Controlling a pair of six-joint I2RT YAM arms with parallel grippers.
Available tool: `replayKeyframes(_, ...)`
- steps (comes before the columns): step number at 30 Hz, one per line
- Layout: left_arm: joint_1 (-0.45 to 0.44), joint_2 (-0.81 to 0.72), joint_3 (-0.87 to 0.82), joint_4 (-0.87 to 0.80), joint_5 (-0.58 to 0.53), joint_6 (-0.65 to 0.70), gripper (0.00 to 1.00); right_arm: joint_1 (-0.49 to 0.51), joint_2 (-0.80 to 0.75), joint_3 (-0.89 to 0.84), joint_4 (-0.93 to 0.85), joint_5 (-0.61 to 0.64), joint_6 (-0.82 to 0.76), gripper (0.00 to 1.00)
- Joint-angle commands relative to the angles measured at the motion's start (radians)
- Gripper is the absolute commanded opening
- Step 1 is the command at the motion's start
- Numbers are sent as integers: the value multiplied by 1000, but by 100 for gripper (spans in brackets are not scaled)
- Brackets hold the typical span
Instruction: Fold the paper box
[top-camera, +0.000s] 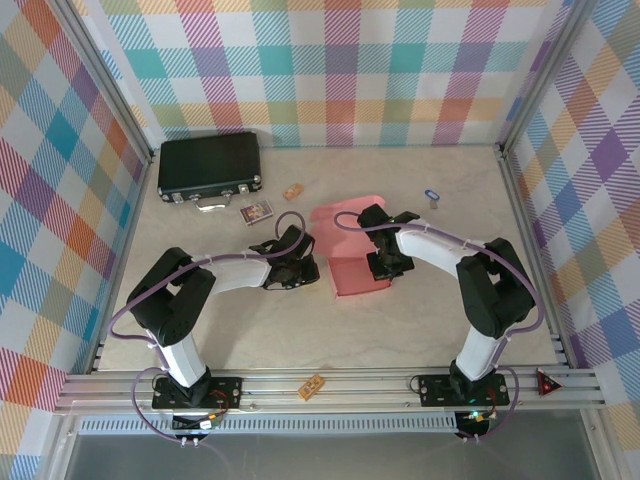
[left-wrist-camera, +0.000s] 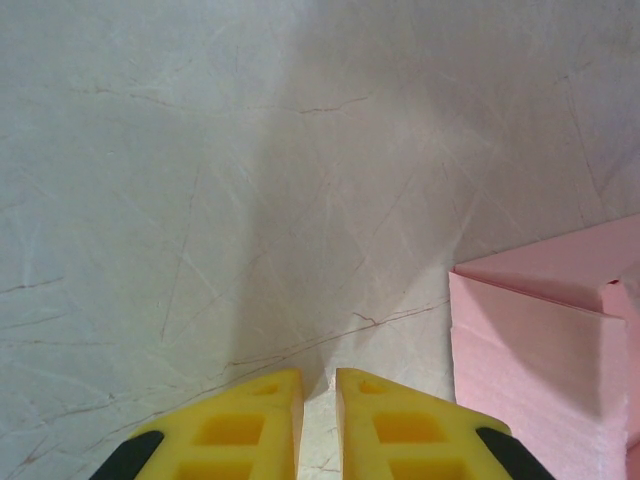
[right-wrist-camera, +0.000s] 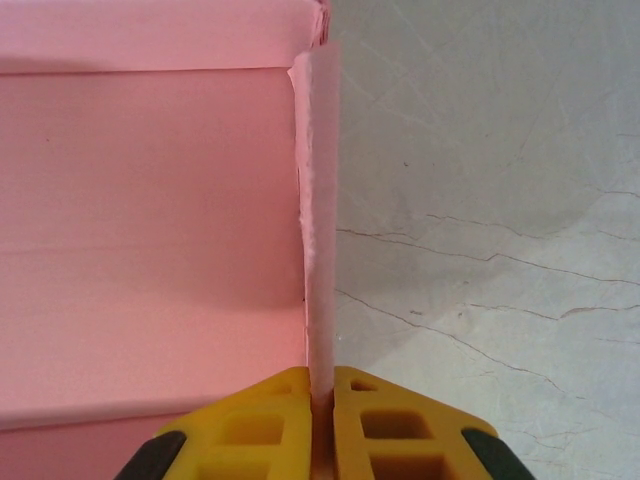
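1. Top external view: salmon-pink card, the paper box (top-camera: 352, 274), lies partly folded on the table (top-camera: 430, 320), with its far panel laid back open. The left gripper (top-camera: 316, 268) sits just beside the box's left edge, and the right gripper (top-camera: 386, 264) is at the box's right edge. A black case (top-camera: 210, 165) lies well apart from the box, to its far left. A small printed card (top-camera: 256, 212) and a wooden block (top-camera: 293, 190) lie between case and box.
2. Left wrist view: the left gripper (left-wrist-camera: 319, 385) has its yellow fingers (left-wrist-camera: 240, 420) drawn almost together, leaving a slim gap with nothing in it. It hangs over bare table, with the box's pink wall (left-wrist-camera: 530, 340) near, to the right of the fingers.
3. Right wrist view: the right gripper (right-wrist-camera: 320, 385) is clenched on the box's upright side flap (right-wrist-camera: 320, 200), pinched edge-on between both fingertips. The box floor (right-wrist-camera: 150, 220) spreads to the left of the flap and bare table lies to its right.
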Motion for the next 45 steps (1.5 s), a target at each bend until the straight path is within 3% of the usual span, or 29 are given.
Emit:
replayKeyframes(1,-12,20,-14,-4,1,-5,18,6,67,-20,-34,11,9,12)
replayKeyframes(21,-13,24,-21,6,6,-9,18,32,131,13,-89,68,38,14)
replayKeyframes(30,-13,25,-25,11,8,-11,18,36,149,28,-110,83,56,9)
replayKeyframes(39,-13,17,-29,13,7,-12,18,36,183,45,-137,92,91,10)
replayKeyframes(45,-12,-20,-18,-19,-19,5,18,37,112,57,-124,63,114,16)
